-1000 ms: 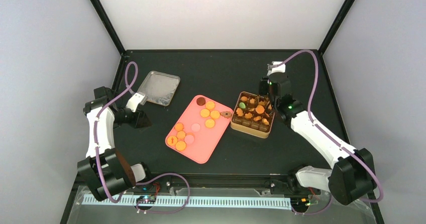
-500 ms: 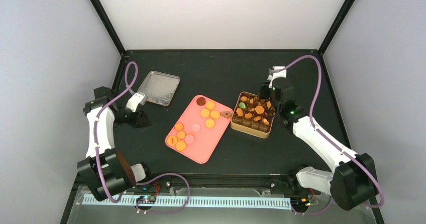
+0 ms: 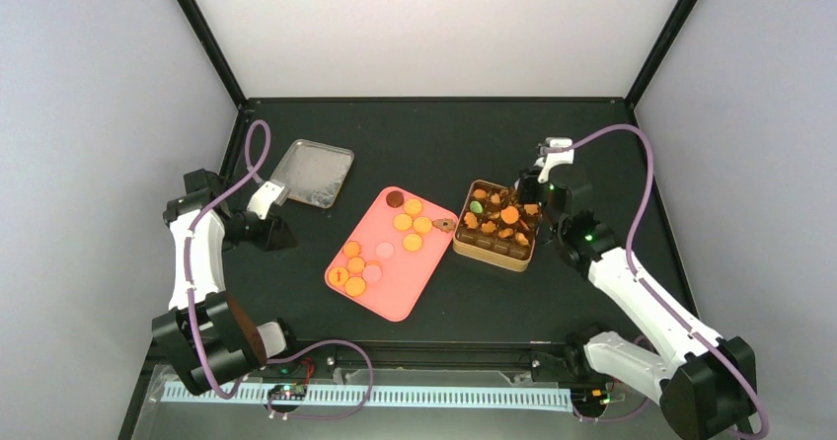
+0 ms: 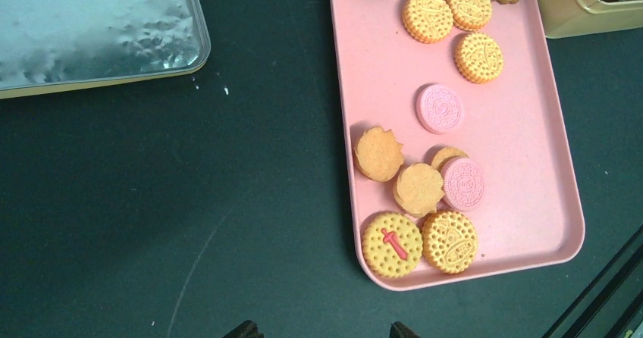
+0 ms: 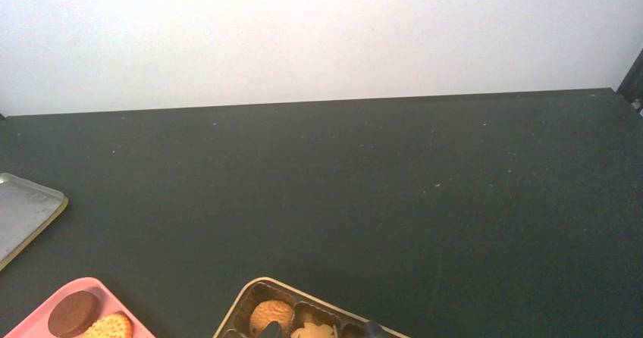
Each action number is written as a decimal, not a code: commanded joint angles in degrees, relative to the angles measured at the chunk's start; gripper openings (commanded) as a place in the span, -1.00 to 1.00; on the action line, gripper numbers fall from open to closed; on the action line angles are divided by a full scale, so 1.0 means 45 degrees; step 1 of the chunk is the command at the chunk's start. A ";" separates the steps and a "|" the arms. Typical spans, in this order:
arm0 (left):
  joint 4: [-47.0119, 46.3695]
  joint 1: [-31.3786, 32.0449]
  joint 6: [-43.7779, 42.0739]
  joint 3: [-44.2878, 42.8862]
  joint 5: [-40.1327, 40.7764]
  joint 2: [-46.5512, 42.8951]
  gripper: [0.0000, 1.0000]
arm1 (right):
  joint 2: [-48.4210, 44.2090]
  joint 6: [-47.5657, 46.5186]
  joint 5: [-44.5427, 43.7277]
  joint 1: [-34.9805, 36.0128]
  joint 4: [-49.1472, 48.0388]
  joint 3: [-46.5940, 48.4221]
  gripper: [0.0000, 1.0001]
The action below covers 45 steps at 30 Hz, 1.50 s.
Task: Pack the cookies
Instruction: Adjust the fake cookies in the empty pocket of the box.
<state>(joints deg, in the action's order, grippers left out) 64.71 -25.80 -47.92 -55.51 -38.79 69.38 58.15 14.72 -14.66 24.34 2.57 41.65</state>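
Several cookies (image 3: 403,222) lie on a pink tray (image 3: 390,297): mostly orange-yellow, two pink (image 4: 439,108), one dark brown (image 3: 395,199). More cookies (image 3: 510,215), one of them green (image 3: 477,206), sit in the brown cups of the gold tin (image 3: 491,253). My left gripper (image 3: 279,235) is open and empty left of the tray, its tips at the bottom edge of the left wrist view (image 4: 320,330). My right gripper (image 3: 530,185) is partly closed over the tin's far right corner. In the right wrist view (image 5: 322,329) only its tips show, above cookies in the cups (image 5: 271,314).
A silver lid (image 3: 312,172) lies flat at the back left, also in the left wrist view (image 4: 91,35). The tray's near-left corner holds a cluster of cookies (image 4: 392,244). Dark table stretches behind the tin to the white back wall (image 5: 318,35).
My right arm has drawn back a little toward the near side. The left arm, tray and cookies have not moved.
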 commanded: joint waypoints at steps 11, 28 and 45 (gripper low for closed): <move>0.0230 -0.0018 -0.0192 -0.0479 -0.0294 -0.0066 -0.09 | -0.1585 0.0253 -0.0062 -0.0052 0.0813 -0.0336 -0.58; 0.0248 -0.0018 -0.0163 -0.0516 -0.0389 -0.0056 -0.09 | -0.1918 0.0419 0.0073 -0.0037 0.1542 -0.0278 -0.47; 0.0210 -0.0016 -0.0191 -0.0400 -0.0243 -0.0052 -0.09 | -0.0967 0.0276 -0.0638 0.0207 0.0562 0.0329 -0.40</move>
<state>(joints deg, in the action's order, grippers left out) 64.73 -25.80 -47.92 -56.01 -38.83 69.38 54.70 16.71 -14.94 24.99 8.58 40.82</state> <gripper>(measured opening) 0.456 0.325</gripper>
